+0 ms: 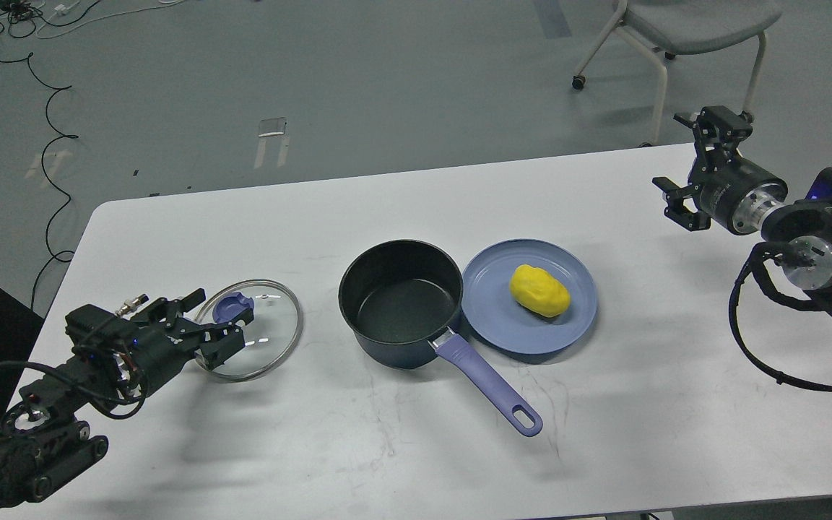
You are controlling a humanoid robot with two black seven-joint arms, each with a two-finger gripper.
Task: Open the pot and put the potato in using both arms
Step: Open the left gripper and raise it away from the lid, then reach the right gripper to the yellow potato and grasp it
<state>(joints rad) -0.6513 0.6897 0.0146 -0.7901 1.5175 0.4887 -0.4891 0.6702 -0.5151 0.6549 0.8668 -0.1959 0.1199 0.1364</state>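
Note:
A dark pot (400, 303) with a purple handle stands open and empty at the table's middle. A yellow potato (539, 289) lies on a blue plate (488, 318) touching the pot's right side. The glass lid (264, 339) with its purple knob (234, 308) lies flat on the table left of the pot. My left gripper (218, 321) is low at the lid's left edge, its fingers spread to either side of the knob and not squeezing it. My right gripper (682, 165) is open and empty, raised over the table's far right, well away from the potato.
The white table (416, 448) ends close behind my right gripper. A grey chair (676, 29) stands on the floor beyond the far right corner. Cables lie on the floor at the far left.

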